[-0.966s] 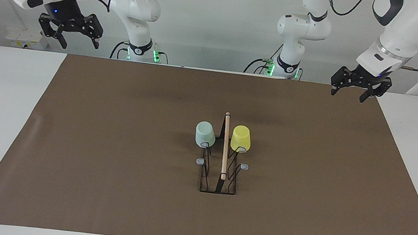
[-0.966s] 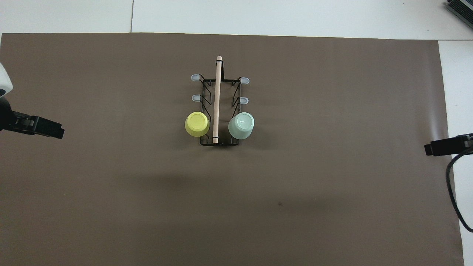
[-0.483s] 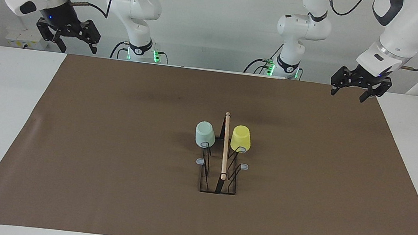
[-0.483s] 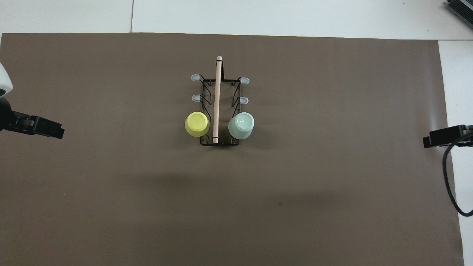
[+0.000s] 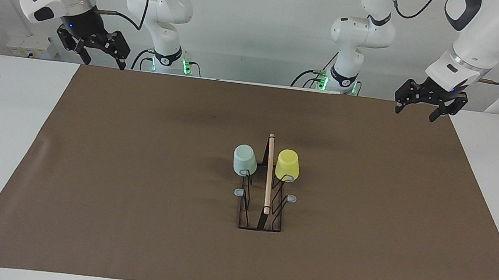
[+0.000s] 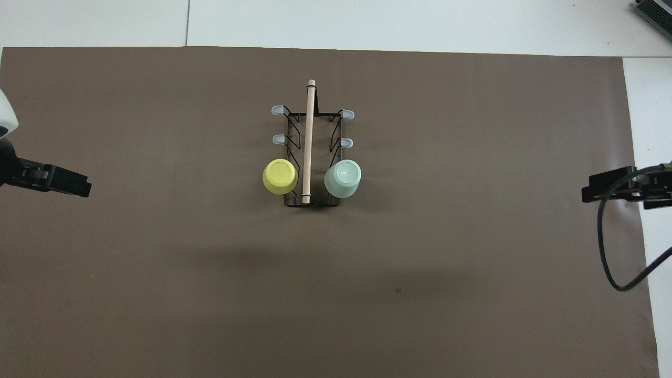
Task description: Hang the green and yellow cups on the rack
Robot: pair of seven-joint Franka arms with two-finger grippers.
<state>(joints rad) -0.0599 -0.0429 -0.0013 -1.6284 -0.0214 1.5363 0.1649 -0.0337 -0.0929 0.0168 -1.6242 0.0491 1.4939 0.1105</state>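
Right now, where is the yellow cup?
The yellow cup hangs upside down on the rack, on its side toward the left arm, level with the green cup.

Two small tapered plastic cups (one pale mint green [image 5: 244, 160], one bright yellow [image 5: 287, 165]), one black wire rack [image 5: 262, 208], four bare grey-tipped pegs.

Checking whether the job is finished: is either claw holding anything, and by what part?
Nothing is held. Left claw and right claw hang open; both cups sit on the rack.
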